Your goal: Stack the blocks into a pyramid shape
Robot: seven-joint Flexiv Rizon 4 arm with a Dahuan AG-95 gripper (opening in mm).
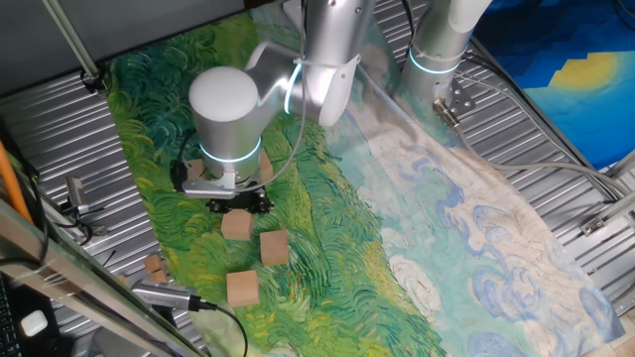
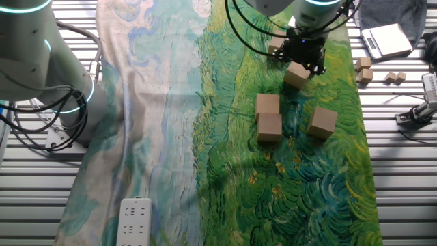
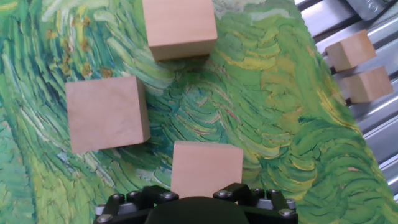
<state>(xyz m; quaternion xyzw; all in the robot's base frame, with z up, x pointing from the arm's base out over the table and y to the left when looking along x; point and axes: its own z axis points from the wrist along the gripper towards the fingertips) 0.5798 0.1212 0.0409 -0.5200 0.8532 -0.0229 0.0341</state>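
Several tan wooden blocks lie on the green painted cloth [image 1: 327, 198]. My gripper [image 1: 239, 207] [image 2: 302, 63] hangs open just above one block [image 1: 236, 226] [image 2: 296, 74] [image 3: 205, 167], its black fingers spread wider than the block. That block sits slightly askew. Two blocks [image 2: 268, 104] [image 2: 269, 126] lie touching side by side, and another block [image 2: 321, 121] lies apart from them. In the hand view two blocks [image 3: 107, 114] [image 3: 179, 26] lie beyond the nearest one. Another block [image 2: 276, 44] [image 1: 266, 169] sits behind the gripper, partly hidden. No block rests on another.
Small tan scraps [image 2: 362, 65] [image 2: 396, 77] [image 3: 350, 50] lie on the ribbed metal table [image 2: 403, 171] off the cloth's edge. A second arm's base [image 2: 41, 75] stands at one side, with a white power strip [image 2: 135, 222] on the cloth. Cables and a clamp [image 2: 416, 113] sit near the scraps.
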